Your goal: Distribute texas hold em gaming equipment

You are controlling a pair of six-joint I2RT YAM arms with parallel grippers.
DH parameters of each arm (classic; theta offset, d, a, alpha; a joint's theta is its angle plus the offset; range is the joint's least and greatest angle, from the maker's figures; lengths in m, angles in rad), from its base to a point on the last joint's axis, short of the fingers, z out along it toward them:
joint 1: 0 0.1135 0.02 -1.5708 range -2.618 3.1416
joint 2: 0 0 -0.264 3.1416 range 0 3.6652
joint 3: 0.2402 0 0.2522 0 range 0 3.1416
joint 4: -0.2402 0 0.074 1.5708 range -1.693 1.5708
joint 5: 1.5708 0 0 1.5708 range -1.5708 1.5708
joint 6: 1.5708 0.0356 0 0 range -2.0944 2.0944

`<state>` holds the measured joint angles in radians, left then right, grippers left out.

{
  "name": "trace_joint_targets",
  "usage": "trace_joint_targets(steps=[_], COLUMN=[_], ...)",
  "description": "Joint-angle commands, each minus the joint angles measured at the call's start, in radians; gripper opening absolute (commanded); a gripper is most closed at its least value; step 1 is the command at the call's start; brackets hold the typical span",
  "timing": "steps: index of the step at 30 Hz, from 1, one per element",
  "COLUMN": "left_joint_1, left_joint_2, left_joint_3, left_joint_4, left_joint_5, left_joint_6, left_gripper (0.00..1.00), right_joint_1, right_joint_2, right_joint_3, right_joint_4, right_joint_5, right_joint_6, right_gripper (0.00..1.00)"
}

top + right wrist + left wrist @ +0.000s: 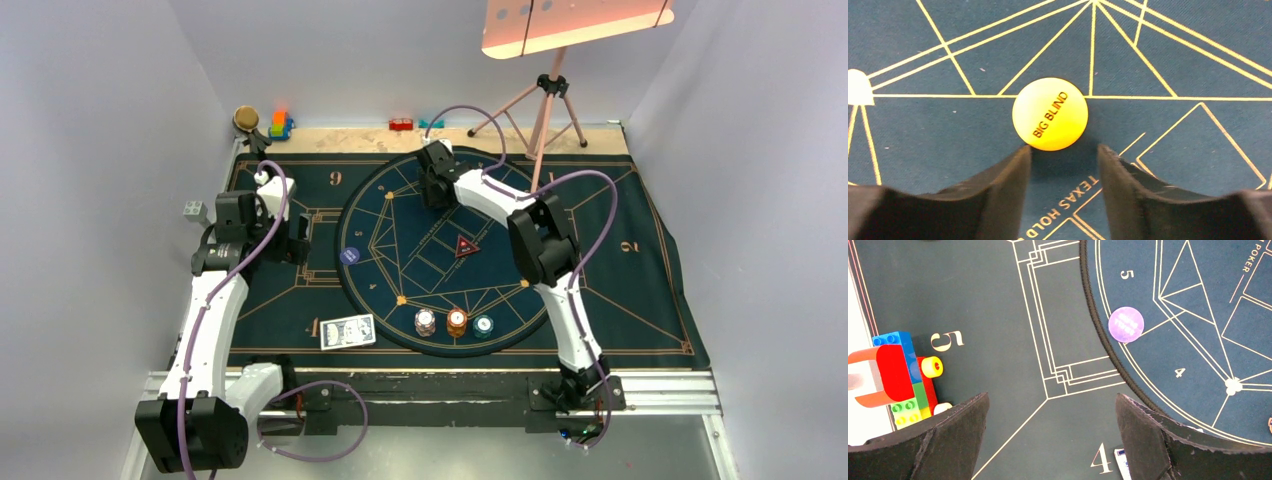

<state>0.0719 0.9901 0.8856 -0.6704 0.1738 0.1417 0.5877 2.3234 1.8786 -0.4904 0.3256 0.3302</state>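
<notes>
A yellow round "BIG BLIND" chip [1050,114] lies flat on the round blue mat [400,275], just past the tips of my right gripper [1064,150]. Its jaws stand apart, with only mat between them. In the top view this gripper [436,187] is at the mat's far side and hides the chip. A red triangular token [465,247] sits mid-mat. White [425,322], orange [457,321] and teal [483,325] chip stacks stand at its near edge. A stack of banknotes [347,331] lies to their left. My left gripper [1053,400] hangs wide open and holds nothing, near a purple round chip [1126,324].
Colourful toy blocks [903,375] stand at the back left. Small red [401,124] and teal [432,124] pieces lie along the back edge. A tripod [545,110] stands at the back right.
</notes>
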Motion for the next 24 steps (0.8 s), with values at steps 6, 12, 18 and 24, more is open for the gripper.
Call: trace_joint_targets(steps=[6, 12, 18, 24], left_joint_1=[0.012, 0.011, 0.013, 0.013], left_joint_2=[-0.018, -0.022, -0.026, -0.025], left_joint_3=[-0.003, 0.000, 0.001, -0.002], left_joint_4=[0.024, 0.019, 0.017, 0.018], left_joint_5=[0.007, 0.010, 0.008, 0.004], left_joint_6=[0.003, 0.001, 0.002, 0.006], left_gripper=[1.00, 1.00, 1.00, 1.00], right_joint_1=[0.013, 0.052, 0.058, 0.037], right_joint_2=[-0.277, -0.392, -0.406, -0.420], right_joint_3=[-0.400, -0.568, -0.617, -0.661], right_joint_4=[0.083, 0.119, 0.078, 0.019], right_joint_5=[0.007, 0.020, 0.040, 0.093], right_joint_6=[0.035, 0.029, 0.068, 0.123], right_gripper=[0.78, 0.78, 0.61, 0.49])
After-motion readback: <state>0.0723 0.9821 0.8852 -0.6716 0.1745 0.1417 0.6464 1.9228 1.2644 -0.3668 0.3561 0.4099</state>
